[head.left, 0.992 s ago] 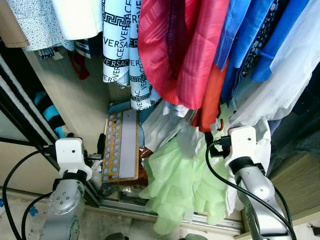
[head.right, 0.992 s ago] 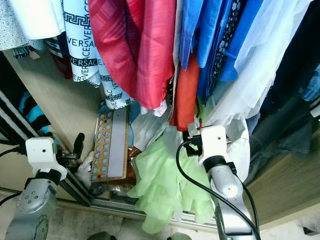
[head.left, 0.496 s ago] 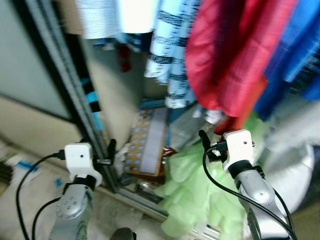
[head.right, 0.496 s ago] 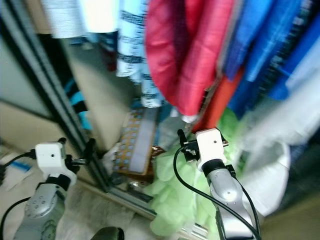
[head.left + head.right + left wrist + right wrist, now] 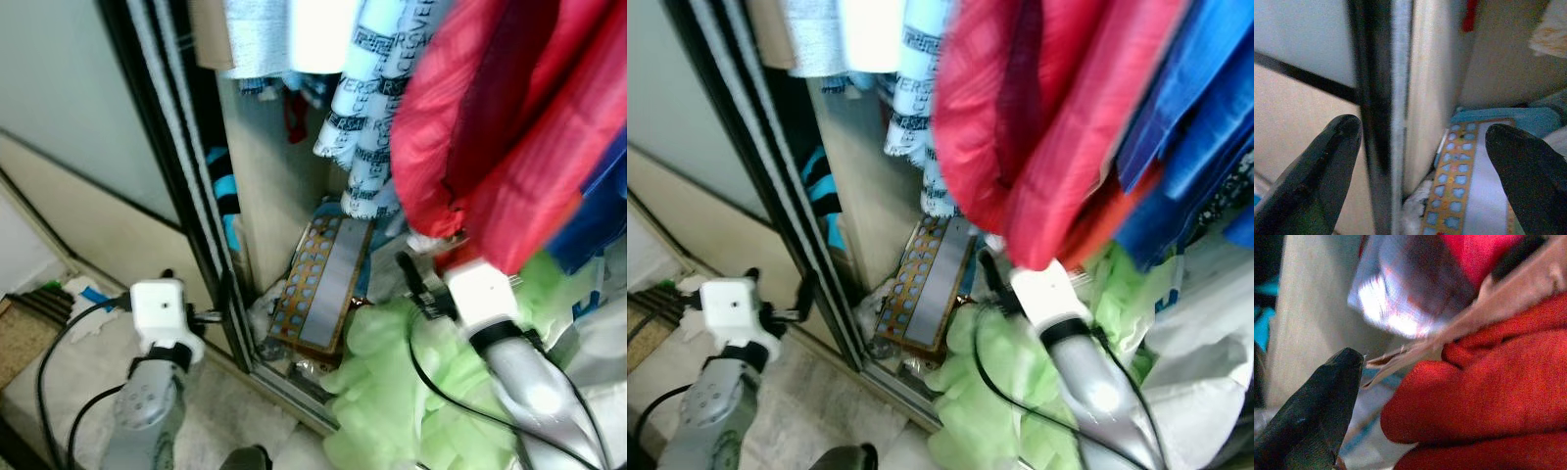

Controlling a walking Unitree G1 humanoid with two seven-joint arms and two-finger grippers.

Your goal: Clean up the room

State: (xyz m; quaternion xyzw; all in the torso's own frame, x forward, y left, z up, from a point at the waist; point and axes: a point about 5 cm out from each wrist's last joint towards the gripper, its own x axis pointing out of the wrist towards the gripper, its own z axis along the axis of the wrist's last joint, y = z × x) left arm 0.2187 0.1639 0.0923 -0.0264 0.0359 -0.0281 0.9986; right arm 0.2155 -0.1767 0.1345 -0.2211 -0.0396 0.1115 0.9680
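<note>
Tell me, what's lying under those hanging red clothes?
Below the red clothes sit a pale green crumpled heap and an orange board with blue shapes leaning on the closet floor. Whatever lies beneath the heap is covered.

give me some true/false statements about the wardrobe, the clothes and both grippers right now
1. The left gripper is open, its fingers either side of the sliding door frame. True.
2. A patterned board with rows of blue shapes leans on the wardrobe floor. True.
3. The pile at the wardrobe bottom is yellow. False: the fabric pile is pale green.
4. The right gripper grips the patterned board. False: it is up by the hanging red garment, apart from the board.
5. Blue clothes hang beside the red garment. True.
</note>
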